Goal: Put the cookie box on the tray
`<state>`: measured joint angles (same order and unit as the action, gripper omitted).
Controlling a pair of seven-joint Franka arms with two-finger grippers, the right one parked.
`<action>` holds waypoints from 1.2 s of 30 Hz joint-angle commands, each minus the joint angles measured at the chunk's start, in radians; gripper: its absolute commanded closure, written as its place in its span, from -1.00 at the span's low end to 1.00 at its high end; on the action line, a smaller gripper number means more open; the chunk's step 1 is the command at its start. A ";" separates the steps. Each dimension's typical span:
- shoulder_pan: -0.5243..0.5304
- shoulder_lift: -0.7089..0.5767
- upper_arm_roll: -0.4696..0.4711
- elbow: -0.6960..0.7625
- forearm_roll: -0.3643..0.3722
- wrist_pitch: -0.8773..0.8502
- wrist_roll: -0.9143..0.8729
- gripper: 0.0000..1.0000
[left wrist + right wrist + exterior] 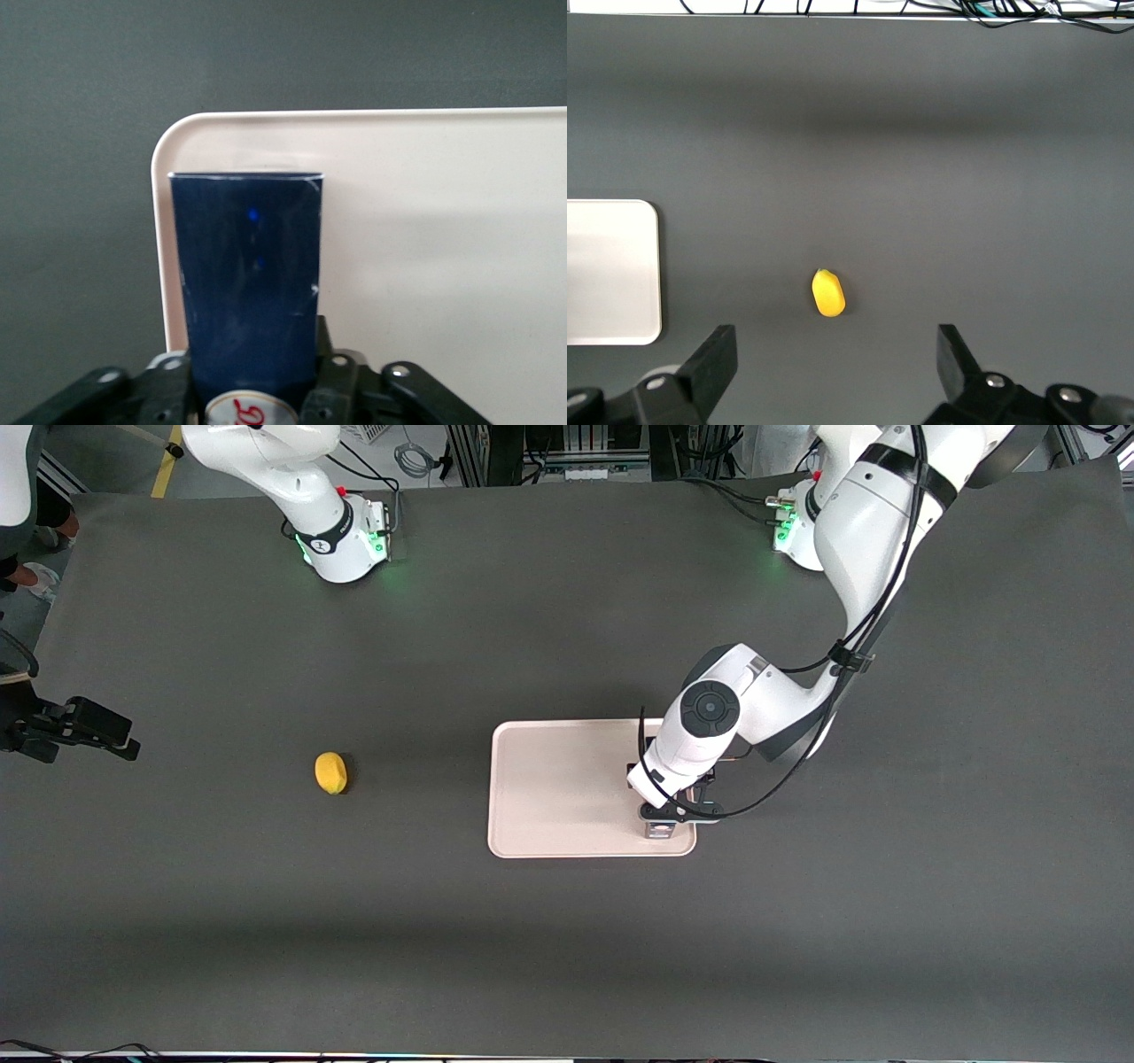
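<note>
The gripper (252, 394) is over the tray's (549, 797) corner nearest the front camera at the working arm's end, its fingers (332, 385) clamped on the cookie box (248, 283); the box shows a plain navy side with pale worn edges, a white-red oval logo peeking between the fingers; its long axis runs straight out from the gripper toward the tray's rounded corner; a yellow lump (330, 772) lies well apart on the dark table (567, 957), toward the parked arm's end.
</note>
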<state>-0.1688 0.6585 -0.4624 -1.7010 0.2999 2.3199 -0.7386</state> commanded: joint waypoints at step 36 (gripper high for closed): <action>0.280 -0.669 0.004 0.181 -0.251 -0.738 0.300 -1.00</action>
<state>-0.0532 0.0779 -0.4642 -1.4958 0.1208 1.6438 -0.6061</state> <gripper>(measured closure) 0.000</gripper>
